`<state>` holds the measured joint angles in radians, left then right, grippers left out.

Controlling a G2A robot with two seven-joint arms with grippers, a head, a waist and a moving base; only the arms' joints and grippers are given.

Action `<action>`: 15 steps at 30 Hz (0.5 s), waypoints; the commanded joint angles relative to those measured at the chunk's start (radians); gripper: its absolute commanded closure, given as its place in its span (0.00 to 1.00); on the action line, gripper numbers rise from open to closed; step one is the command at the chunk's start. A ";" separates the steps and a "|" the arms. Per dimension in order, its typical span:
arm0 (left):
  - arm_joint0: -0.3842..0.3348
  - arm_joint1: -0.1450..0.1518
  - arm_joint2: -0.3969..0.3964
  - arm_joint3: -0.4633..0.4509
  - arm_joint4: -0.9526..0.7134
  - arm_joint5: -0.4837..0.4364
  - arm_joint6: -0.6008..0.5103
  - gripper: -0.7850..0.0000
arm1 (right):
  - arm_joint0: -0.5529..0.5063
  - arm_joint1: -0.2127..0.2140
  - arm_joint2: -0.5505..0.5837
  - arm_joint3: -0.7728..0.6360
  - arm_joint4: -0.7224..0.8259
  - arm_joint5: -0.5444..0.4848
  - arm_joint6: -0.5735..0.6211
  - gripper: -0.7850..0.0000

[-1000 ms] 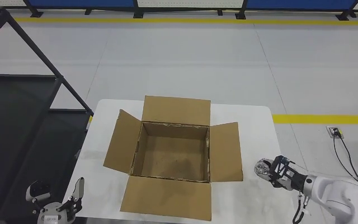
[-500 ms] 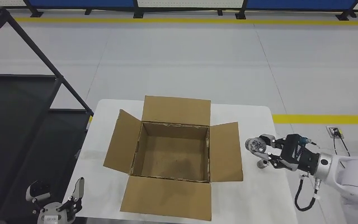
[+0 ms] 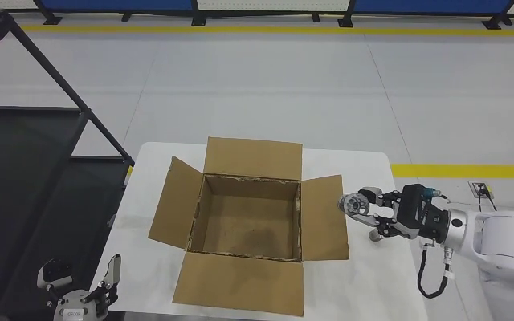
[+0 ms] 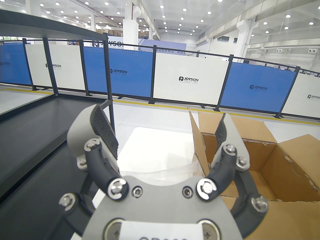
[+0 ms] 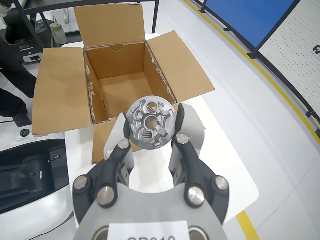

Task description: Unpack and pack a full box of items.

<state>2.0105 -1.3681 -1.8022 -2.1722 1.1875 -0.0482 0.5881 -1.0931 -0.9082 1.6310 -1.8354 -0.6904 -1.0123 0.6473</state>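
An open cardboard box (image 3: 245, 221) with all flaps spread stands in the middle of the white table (image 3: 365, 172); its inside (image 5: 120, 86) looks bare. My right gripper (image 3: 359, 210) hangs just past the box's right flap, shut on a round grey metal disc (image 5: 150, 122) with cut-outs and a centre hole, also seen as the disc (image 3: 352, 205) from above. My left gripper (image 3: 80, 277) is at the table's near left corner, open and holding nothing; its fingers (image 4: 102, 126) frame bare white table, with the box (image 4: 250, 151) off to the right.
A black metal shelf rack (image 3: 36, 184) stands to the left of the table, and its shelf (image 4: 32, 131) lies close beside my left gripper. A crumpled clear plastic sheet (image 4: 160, 171) lies on the table near the box's left flap.
My right gripper has carried the metal disc from the table's near right edge leftward and away, up to the box's right flap. The left arm has stayed still.
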 commanded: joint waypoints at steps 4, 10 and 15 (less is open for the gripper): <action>0.000 0.000 0.000 0.000 0.000 0.000 0.000 0.00 | 0.000 0.000 0.000 0.000 0.000 0.000 0.000 1.00; 0.000 0.000 0.000 0.000 0.000 0.000 0.000 0.00 | 0.023 -0.003 -0.078 -0.018 -0.032 0.027 0.008 1.00; 0.000 0.000 0.000 0.000 0.000 0.000 0.000 0.00 | 0.242 -0.023 -0.315 0.029 -0.010 0.081 0.083 1.00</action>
<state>2.0105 -1.3681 -1.8022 -2.1722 1.1875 -0.0482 0.5881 -0.9141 -0.9256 1.3786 -1.8233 -0.7115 -0.9454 0.7163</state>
